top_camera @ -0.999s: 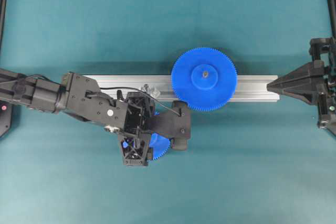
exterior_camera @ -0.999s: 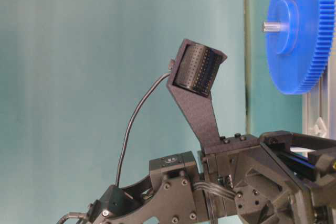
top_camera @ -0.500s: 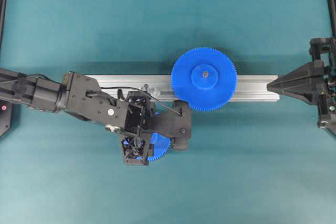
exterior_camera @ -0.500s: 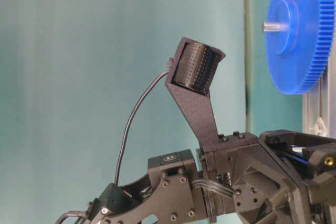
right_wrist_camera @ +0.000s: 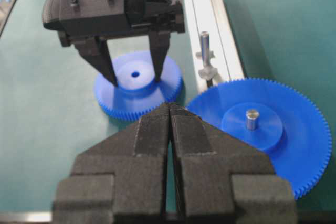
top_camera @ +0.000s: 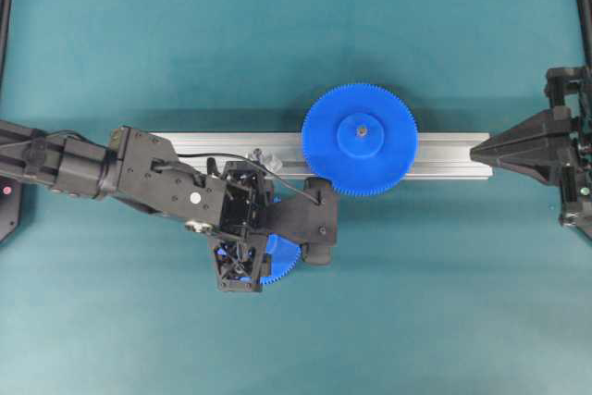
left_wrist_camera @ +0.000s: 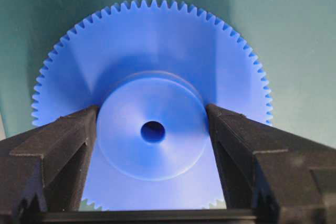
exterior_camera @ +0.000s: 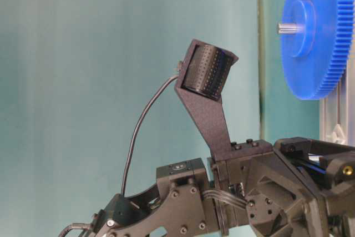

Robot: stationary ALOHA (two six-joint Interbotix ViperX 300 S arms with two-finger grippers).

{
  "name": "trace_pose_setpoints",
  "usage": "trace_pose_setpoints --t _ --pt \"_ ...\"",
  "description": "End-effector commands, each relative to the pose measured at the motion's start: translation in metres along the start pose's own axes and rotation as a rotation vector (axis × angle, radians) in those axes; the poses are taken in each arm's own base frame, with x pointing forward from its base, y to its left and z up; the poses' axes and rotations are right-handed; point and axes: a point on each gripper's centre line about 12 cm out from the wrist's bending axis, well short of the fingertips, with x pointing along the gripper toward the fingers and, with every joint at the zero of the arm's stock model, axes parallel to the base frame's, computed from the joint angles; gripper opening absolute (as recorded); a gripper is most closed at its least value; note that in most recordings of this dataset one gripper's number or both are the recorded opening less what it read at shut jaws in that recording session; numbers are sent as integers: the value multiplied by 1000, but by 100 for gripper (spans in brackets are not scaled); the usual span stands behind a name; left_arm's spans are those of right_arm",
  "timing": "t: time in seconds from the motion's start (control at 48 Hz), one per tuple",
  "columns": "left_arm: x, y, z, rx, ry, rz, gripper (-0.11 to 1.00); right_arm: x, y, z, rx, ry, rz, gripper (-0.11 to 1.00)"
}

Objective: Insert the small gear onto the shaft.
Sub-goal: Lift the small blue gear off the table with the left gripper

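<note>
The small gear lies flat on the green mat, just in front of the rail, with its hub up. My left gripper reaches down over it, and its black fingers press both sides of the raised hub. From overhead only the gear's toothed edge shows under the wrist. The shaft stands bare on its clear mount on the rail, beside the left gripper. My right gripper is shut and empty, far off at the rail's right end.
A wider blue gear sits on the silver rail on its own grey pin, right of the shaft. Green mat surrounds the rail. Black frame bars run along the left and right edges.
The left gripper's fingers have closed in onto the small gear's hub. Its wrist shifted very slightly. The right arm has not moved.
</note>
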Motion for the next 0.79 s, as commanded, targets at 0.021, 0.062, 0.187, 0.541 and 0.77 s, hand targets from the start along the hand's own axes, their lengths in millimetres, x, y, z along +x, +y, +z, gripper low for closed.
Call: trace_pose_setpoints --t 0.021,0.062,0.187,0.541,0.77 --pt "-8 -2 7 5 -32 -3 69 1 1 7 10 -21 2 4" --pt "-9 -2 7 5 -31 -3 69 1 1 7 11 -21 2 4" --pt "-11 -2 7 5 -34 -3 69 1 1 7 11 -21 2 4" --pt "-28 -2 16 9 -73 -6 69 1 1 7 11 -21 2 4" --pt "-57 -3 26 14 -115 -9 69 1 1 8 11 -23 2 4"
